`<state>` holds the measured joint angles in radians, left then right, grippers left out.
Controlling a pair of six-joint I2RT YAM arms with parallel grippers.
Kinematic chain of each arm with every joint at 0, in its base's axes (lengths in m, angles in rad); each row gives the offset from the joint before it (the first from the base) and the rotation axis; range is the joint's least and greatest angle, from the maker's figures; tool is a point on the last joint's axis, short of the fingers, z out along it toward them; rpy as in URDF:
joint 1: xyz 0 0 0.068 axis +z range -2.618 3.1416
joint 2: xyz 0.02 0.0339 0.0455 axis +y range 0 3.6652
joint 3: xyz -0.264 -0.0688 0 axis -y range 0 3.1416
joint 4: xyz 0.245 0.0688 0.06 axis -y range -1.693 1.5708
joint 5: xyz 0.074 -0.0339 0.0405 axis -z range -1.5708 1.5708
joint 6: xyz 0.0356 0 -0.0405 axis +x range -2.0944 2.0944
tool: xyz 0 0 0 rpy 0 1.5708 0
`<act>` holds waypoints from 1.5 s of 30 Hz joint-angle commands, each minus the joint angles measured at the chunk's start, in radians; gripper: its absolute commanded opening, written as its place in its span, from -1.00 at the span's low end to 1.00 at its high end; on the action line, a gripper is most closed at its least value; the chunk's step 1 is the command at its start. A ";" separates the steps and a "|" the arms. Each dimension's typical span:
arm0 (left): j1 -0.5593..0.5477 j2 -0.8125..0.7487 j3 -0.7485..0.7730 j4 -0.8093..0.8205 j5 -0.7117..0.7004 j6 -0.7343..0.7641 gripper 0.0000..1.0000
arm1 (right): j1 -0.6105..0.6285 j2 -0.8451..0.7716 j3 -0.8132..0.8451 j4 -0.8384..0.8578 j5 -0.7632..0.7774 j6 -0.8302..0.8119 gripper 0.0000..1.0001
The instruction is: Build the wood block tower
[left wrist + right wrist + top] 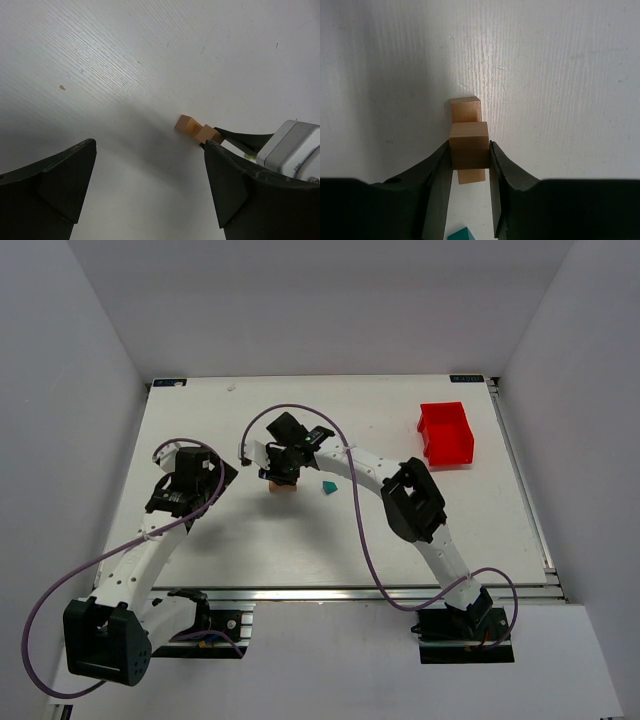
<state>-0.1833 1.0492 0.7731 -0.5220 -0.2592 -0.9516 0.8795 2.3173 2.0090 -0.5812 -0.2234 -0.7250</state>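
Note:
My right gripper [284, 472] is shut on a tan wooden block [468, 145] and holds it on or just above a tan block [465, 109] lying on the table, which sticks out on both sides of it. The tan blocks also show in the top view [283, 487] and in the left wrist view [186, 124]. A teal block [327, 486] lies just right of them, and its corner shows in the right wrist view [460, 234]. My left gripper [192, 480] is open and empty [150, 175], left of the blocks. No lime-green block is clearly in view.
A red plastic bin [446, 433] stands at the back right of the white table [250, 530]. The right arm [415, 502] reaches across the middle, and its cable [355, 530] loops over the table. The right gripper's body shows in the left wrist view [292, 147].

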 commanded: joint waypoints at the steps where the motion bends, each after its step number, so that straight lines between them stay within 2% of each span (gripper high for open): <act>1: 0.002 -0.017 -0.008 0.020 -0.011 -0.009 0.96 | 0.006 0.016 0.037 -0.003 -0.013 -0.002 -0.72; 22: 0.002 -0.023 -0.023 0.046 0.006 -0.009 0.96 | 0.006 0.031 0.028 0.011 -0.002 0.001 -0.62; 35: 0.002 -0.031 -0.026 0.053 0.012 -0.006 0.96 | 0.007 0.034 0.027 0.017 0.009 0.007 -0.43; 40: 0.002 -0.035 -0.029 0.054 0.012 -0.006 0.96 | 0.009 0.034 0.028 0.012 0.004 0.004 -0.21; 45: 0.002 -0.035 -0.031 0.059 0.015 -0.004 0.96 | 0.007 0.036 0.031 0.015 0.002 0.003 -0.13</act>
<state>-0.1833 1.0397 0.7582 -0.4847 -0.2501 -0.9516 0.8795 2.3444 2.0090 -0.5770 -0.2150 -0.7212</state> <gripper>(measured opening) 0.982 0.431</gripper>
